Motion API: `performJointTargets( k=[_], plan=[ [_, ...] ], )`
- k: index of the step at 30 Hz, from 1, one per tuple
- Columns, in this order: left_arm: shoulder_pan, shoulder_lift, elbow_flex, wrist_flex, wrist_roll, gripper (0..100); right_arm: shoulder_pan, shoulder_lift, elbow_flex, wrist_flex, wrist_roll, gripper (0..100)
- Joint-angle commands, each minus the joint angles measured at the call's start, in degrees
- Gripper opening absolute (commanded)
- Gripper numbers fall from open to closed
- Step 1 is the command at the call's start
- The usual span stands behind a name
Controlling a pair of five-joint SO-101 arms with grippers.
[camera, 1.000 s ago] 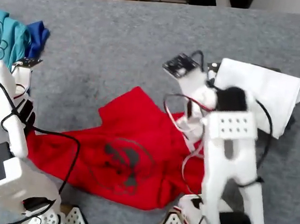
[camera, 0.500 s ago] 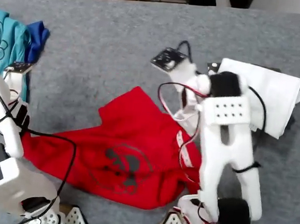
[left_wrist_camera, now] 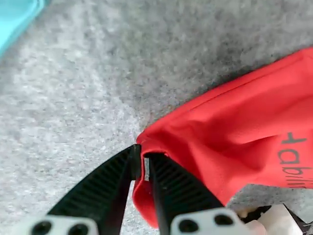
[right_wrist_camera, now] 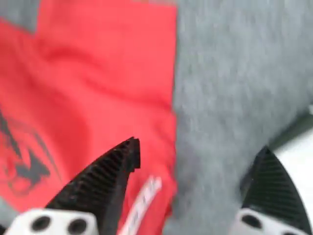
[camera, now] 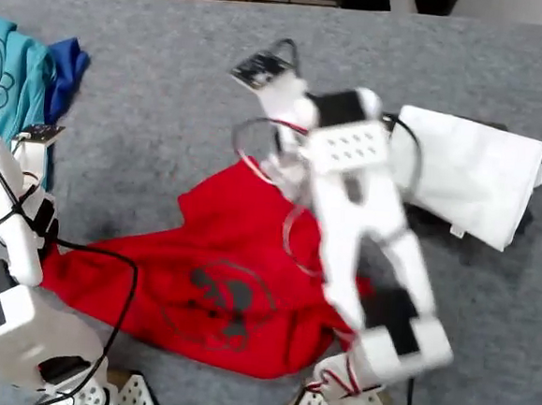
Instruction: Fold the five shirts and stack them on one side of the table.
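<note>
Red shirt (camera: pixel 218 283) lay open but rumpled, print up, along the table's (camera: pixel 168 82) near edge, from the left arm's base to about the middle. Not folded yet.

Left pincer (left_wrist_camera: pixel 141 159) was clamped on the red shirt's left corner, only a thin bit of hem caught at the very tips. Right pincer (right_wrist_camera: pixel 198 156) hung jaws wide apart over the red shirt's right side edge, one finger over cloth, the other over bare table. It held nothing.

White shirt (camera: pixel 470 181) sat folded near the right edge, with a dark layer (camera: pixel 525 221) under it, probably another shirt but hard to tell. Teal shirt (camera: pixel 9 69) and blue shirt (camera: pixel 68 65) were bunched at the far-left corner, unfolded.

Risks, as judged:
- Left grip was shallow, so a pull or lift could slide the hem out and drop that corner.
- If the right pincer came down where it hung, it could pinch table covering as well as cloth, or miss the edge.
- Wrinkles would probably get trapped in a fold and make it crooked.
- The left arm's black cable (camera: pixel 134 286) lay across the shirt and might drag or snag it.
- A wide right-arm swing could knock the white shirt.
</note>
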Motion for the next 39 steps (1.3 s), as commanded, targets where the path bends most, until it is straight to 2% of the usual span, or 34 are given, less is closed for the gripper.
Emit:
performJointTargets(
  k=[1, 6, 11, 13, 17, 20, 24, 39],
  plan=[
    [0.6, -0.8, 0.0, -0.4, 0.7, 2, -2.7, 14.2, -17.5, -1.5, -2.5, 36.1],
    [0.4, -0.6, 0.1, -0.5, 0.7, 2, -2.8, 33.5, -40.5, 0.4, -4.7, 34.9],
    [0.4, -0.9, 5.0, -6.0, 0.7, 2, -2.9, 50.2, -61.1, 5.3, -4.7, 22.8],
    [0.4, -0.9, 6.9, -7.6, 0.7, 2, -2.9, 55.5, -67.7, 7.2, -4.7, 19.7],
    [0.5, -0.9, 8.6, -8.2, 0.7, 2, -2.9, 62.5, -76.7, 9.5, -4.7, 19.6],
    [0.8, -0.6, 8.7, -8.8, 1.8, 2, -3.0, 62.6, -77.1, 9.6, -4.7, 19.6],
    [0.9, -0.9, 11.6, -14.4, 4.0, 2, -4.1, 61.3, -73.7, 9.6, -4.5, 19.6],
    [0.9, -0.6, 11.5, -15.1, 4.1, 2, -4.1, 53.1, -60.0, 9.2, -4.1, 19.6]
  ],
)
